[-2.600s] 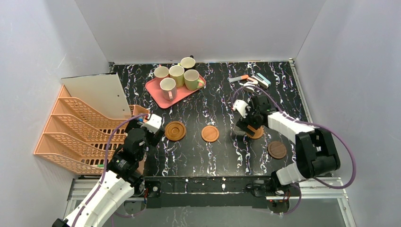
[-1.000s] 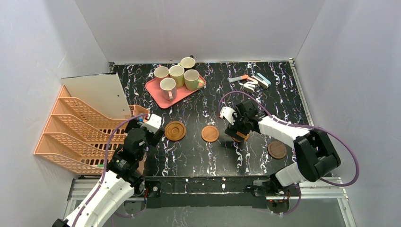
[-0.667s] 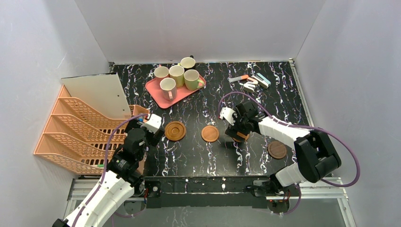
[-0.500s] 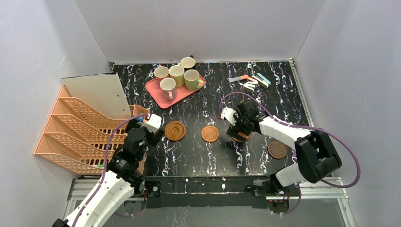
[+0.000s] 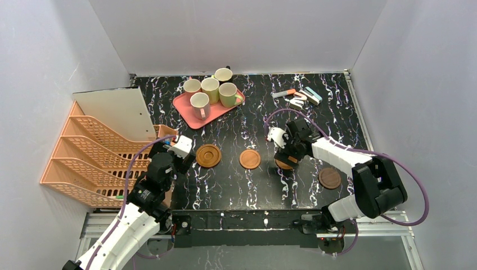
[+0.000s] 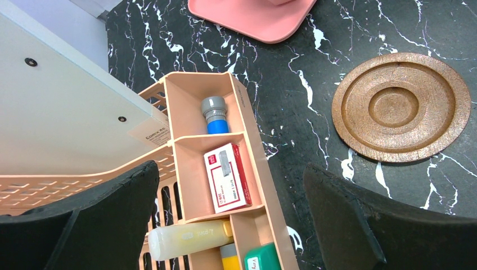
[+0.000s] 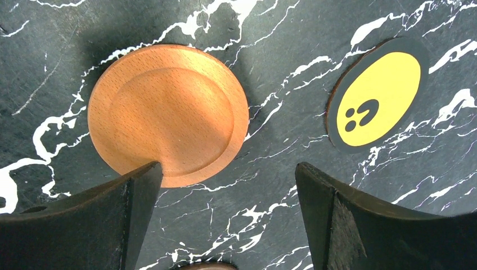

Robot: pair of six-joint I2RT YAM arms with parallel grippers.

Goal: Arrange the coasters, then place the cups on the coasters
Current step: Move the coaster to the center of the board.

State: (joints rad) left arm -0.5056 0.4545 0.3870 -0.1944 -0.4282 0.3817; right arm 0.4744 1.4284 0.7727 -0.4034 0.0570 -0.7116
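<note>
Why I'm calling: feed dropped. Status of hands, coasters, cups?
Left hand, right hand open, empty. Four coasters flat on table, right hand above one. Cups grouped at pink tray. Nothing between tray and coasters.

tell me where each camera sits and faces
Top external: above, behind the bases, looking down on table; left arm and right arm show.
Left wrist: looks down at organiser and ringed coaster; open left gripper frames it.
Right wrist: looks down at plain coaster; open right gripper frames it.
Shared: ringed coaster, also in top view.
</note>
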